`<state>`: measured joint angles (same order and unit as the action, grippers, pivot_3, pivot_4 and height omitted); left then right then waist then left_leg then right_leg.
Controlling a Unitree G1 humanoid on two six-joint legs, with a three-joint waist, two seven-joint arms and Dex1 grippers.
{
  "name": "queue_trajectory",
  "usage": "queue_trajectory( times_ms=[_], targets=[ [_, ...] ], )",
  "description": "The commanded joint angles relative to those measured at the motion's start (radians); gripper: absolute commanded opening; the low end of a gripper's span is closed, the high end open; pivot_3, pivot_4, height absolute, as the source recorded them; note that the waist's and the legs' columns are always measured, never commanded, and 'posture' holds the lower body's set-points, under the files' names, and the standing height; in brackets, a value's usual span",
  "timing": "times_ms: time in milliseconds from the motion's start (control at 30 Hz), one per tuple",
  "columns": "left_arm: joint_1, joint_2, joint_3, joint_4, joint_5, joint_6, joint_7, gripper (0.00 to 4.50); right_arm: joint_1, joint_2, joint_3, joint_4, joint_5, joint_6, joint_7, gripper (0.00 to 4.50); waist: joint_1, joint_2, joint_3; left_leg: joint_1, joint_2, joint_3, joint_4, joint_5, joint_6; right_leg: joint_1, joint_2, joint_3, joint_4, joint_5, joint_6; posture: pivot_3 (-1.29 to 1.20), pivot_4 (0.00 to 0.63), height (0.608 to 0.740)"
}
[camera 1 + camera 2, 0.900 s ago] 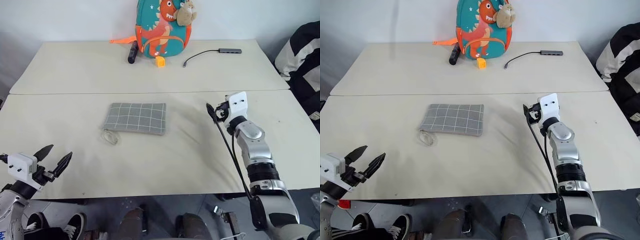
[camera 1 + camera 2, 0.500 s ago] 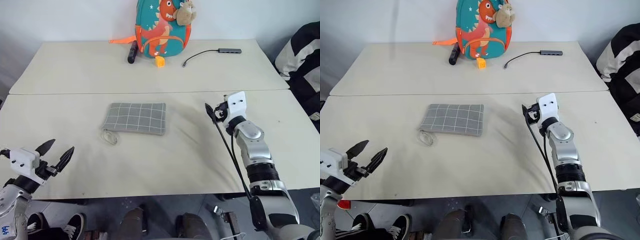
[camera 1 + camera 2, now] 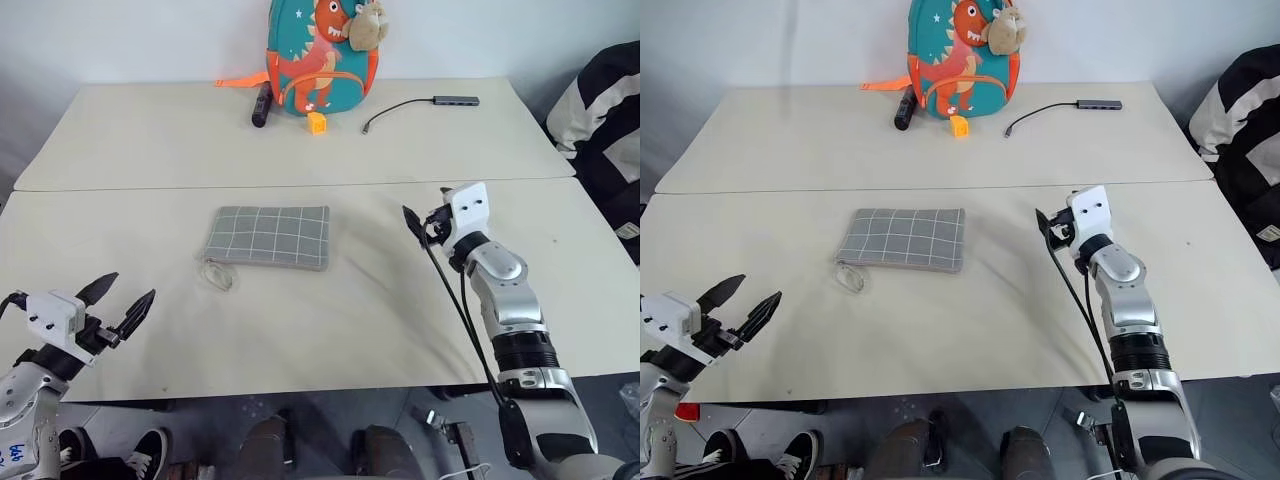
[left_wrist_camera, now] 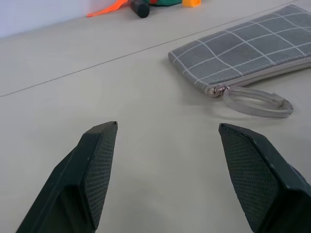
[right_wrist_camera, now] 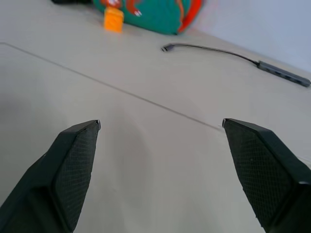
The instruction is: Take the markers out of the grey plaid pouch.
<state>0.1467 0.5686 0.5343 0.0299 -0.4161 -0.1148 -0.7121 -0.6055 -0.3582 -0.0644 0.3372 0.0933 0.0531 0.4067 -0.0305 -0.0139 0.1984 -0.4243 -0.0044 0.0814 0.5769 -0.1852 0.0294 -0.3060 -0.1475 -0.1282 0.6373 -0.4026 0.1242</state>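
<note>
The grey plaid pouch (image 3: 268,236) lies flat on the near table, left of centre, with its zip end and cord loop (image 4: 255,99) towards my left gripper. The markers are hidden. My left gripper (image 3: 128,292) hovers open at the table's front left edge, well short of the pouch and pointing at it, with nothing between its fingers. To the right of the pouch, my right gripper (image 3: 418,222) stands open and empty above the table, a clear gap away.
A teal dinosaur backpack (image 3: 318,55) stands at the far edge. Beside it lie a black cylinder (image 3: 261,104), a small yellow-orange block (image 3: 317,122) and a cabled USB hub (image 3: 455,101). A seam (image 3: 300,187) joins two tables. A black-and-white bag shows at right.
My left gripper has crept up and forward towards the pouch. The right gripper has drifted slightly left. Both stay open, and the pouch has not moved.
</note>
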Motion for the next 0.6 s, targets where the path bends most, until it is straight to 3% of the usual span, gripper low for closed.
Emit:
queue_trajectory(
  times_ms=[33,267,433,600],
  targets=[
    [0.01,0.006,-0.008,-0.016,0.02,-0.037,-0.004,3.54,0.003,0.033,0.027,-0.121,0.037,0.045,0.031,4.24,0.0,0.0,0.0,0.0,0.0,0.0,0.0,0.0,0.0,0.0,0.0,0.0,0.0,0.0,0.0,0.0,0.15,0.74],
    [-0.011,0.019,-0.025,0.009,0.028,-0.063,-0.019,3.54,0.058,0.08,0.17,-0.327,0.048,0.114,0.138,4.24,0.003,0.0,0.0,0.0,0.0,0.0,0.0,0.0,0.0,0.0,0.0,0.002,0.0,0.0,0.0,0.0,0.15,0.74],
    [0.002,0.06,-0.041,0.013,0.013,-0.126,-0.133,3.54,0.093,0.006,0.33,-0.391,-0.045,0.028,0.277,4.24,0.003,-0.001,-0.001,0.0,0.0,0.0,0.0,-0.003,-0.005,-0.001,0.0,0.001,0.0,0.0,0.0,0.0,0.15,0.74],
    [-0.02,0.074,-0.049,0.018,-0.004,-0.131,-0.174,3.54,0.071,-0.02,0.408,-0.346,-0.157,-0.075,0.288,4.24,0.002,-0.001,-0.001,0.0,0.0,0.001,0.0,-0.003,-0.005,-0.002,0.0,-0.001,0.0,0.0,0.0,0.0,0.15,0.74]
  ],
)
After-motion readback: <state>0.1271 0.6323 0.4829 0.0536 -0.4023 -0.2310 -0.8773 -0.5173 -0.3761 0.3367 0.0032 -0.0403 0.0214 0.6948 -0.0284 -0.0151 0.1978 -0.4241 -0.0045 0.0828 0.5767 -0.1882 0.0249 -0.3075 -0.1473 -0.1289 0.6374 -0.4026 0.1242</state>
